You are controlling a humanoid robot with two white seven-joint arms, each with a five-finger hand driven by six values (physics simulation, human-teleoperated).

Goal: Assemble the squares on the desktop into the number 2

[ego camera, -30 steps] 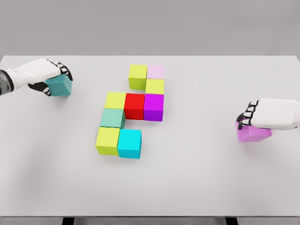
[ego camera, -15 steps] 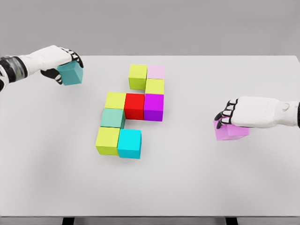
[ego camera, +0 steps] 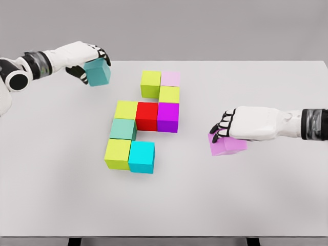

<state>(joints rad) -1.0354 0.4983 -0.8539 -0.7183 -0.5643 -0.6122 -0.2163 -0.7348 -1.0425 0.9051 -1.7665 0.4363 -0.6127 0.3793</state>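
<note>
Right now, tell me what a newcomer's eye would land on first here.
The bright cluster of cubes mid-table, with the red cube at its heart. Then the left hand holding a teal cube at the far left, and the right hand gripping a pink cube at the right of the white table.

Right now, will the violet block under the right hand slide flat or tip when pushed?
Probably slides: the violet block looks squat and flat-faced on a smooth table. It seems rigid, unlikely to roll. The right hand on top should steady it.
</note>
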